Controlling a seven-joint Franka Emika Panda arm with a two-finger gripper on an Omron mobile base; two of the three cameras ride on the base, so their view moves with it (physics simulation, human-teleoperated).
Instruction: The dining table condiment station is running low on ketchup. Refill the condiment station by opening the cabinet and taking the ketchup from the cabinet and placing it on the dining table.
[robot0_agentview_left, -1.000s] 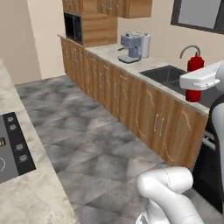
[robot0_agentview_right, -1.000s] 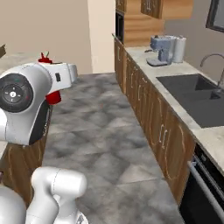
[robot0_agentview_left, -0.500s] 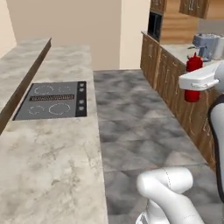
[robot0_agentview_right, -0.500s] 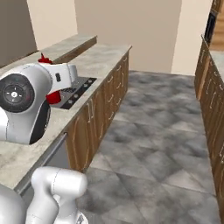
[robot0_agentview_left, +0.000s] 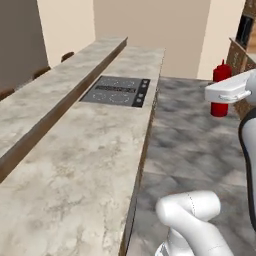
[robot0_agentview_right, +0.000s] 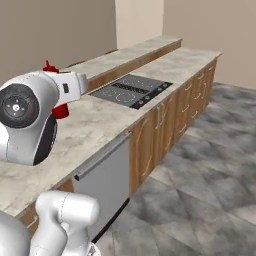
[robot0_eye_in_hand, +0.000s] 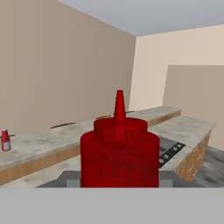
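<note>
Dining table (robot0_agentview_left: 60, 105) beside flush cooktop (robot0_agentview_left: 117, 91)

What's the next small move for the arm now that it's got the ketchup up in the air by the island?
Probably carry the ketchup, held upright in the end effector, across toward the raised dining table. The bottle hangs over the floor, and a small red bottle already stands on that ledge.

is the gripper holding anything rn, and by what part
Yes: the ketchup, upright in the gripper, gripped low on its round body; the nozzle stands free above.
</note>
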